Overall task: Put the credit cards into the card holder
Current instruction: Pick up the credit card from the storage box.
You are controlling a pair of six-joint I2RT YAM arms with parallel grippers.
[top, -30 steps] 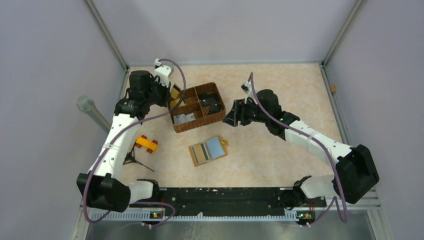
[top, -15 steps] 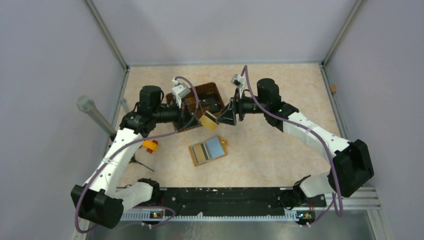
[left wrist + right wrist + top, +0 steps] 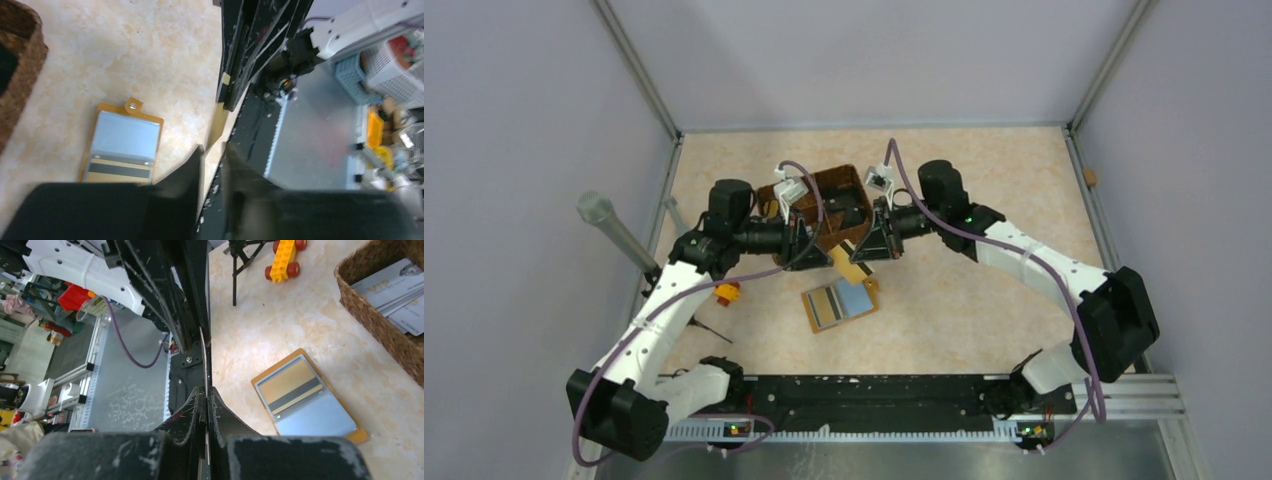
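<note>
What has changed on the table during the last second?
The left gripper carried the pale card from the left side of the basket toward the middle, near the card holder. The right gripper came leftward to meet it and shut on the card. The left gripper is letting go. The card holder, lying open, and the basket stayed in place.

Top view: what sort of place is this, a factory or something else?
Probably a robotics lab test booth: a left arm and a right arm bolted at a table edge, plain walls on metal posts around it, storage crates beyond.
</note>
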